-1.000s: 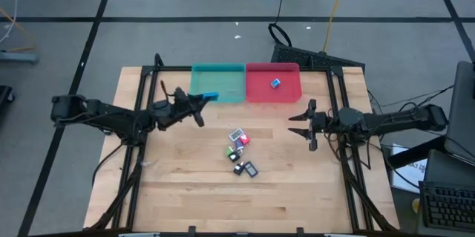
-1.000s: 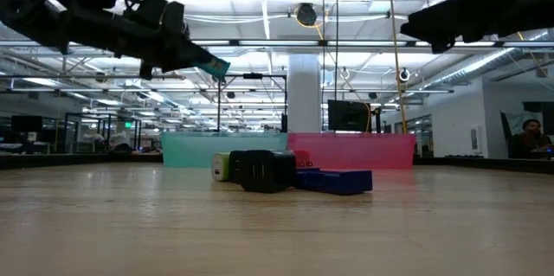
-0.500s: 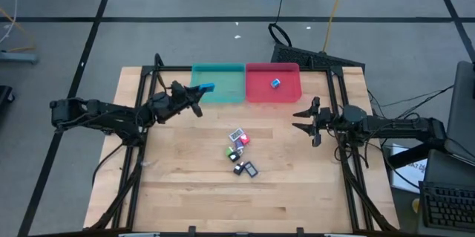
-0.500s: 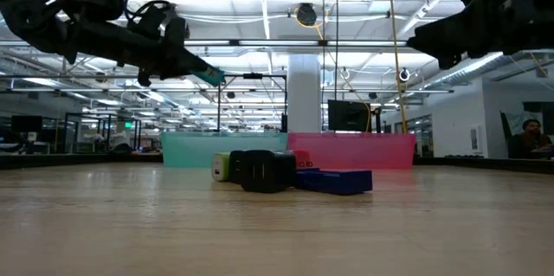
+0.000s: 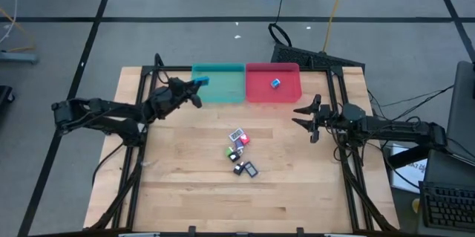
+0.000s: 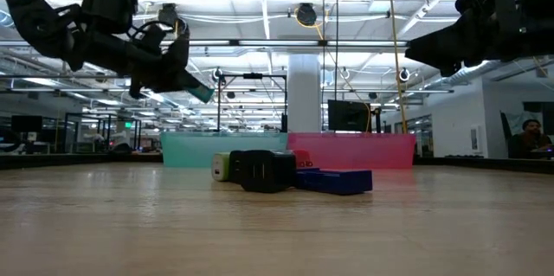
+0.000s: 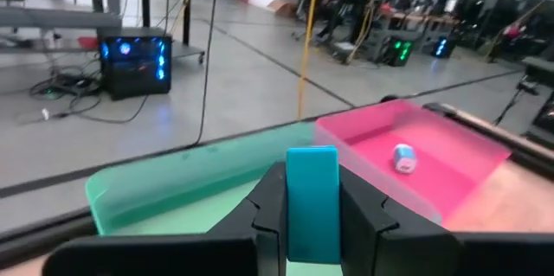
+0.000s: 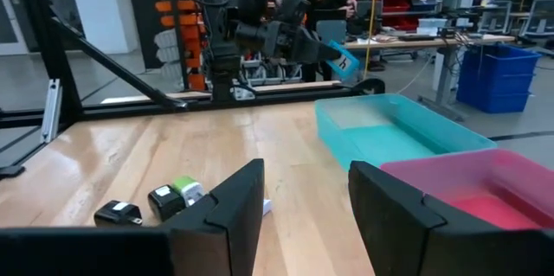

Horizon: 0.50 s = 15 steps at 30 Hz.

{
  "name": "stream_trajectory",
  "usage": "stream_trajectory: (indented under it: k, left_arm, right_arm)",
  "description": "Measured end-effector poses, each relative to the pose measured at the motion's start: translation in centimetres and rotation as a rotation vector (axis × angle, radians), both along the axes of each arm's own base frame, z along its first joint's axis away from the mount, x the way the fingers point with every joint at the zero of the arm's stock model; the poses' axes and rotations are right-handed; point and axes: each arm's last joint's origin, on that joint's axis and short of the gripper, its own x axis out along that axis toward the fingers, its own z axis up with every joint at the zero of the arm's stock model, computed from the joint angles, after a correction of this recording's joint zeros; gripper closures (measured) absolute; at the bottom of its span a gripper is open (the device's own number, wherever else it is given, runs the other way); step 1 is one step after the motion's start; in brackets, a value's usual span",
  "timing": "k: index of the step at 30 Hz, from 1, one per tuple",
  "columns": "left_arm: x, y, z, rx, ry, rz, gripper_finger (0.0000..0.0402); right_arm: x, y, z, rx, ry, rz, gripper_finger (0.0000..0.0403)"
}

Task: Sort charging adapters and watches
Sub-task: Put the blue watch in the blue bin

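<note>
wooden table (image 5: 185, 185) below, left gripper (image 5: 196, 91) pinches a teal watch (image 7: 312, 198) by its flat sides over the teal tray (image 5: 230, 92), light, stiff, probably slippery.

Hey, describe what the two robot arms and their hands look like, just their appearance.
Both arms are dark, nearly black, slim and jointed, with thin black cables looped along them. The left hand and right hand each end in two dark fingers, broad and angular in the wrist views. No markings are visible on them.
</note>
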Motion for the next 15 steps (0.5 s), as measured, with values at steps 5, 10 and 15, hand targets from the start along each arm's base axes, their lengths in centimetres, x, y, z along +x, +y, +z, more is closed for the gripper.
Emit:
stream_trajectory:
  k: [5,10,15]
  left_arm:
    - [0.4,0.5,-1.6,-0.050,0.055,0.094,0.0328]
    - [1.8,1.2,-2.4,-0.079,0.092,0.109,0.0345]
    - [3.2,1.9,-2.7,-0.069,0.136,0.112,0.0337]
  right_arm:
    - [0.0,0.0,0.0,0.000,0.000,0.000,0.0246]
    - [0.0,0.0,0.0,0.000,0.000,0.000,0.0245]
    - [0.0,0.0,0.0,0.001,0.000,0.000,0.0245]
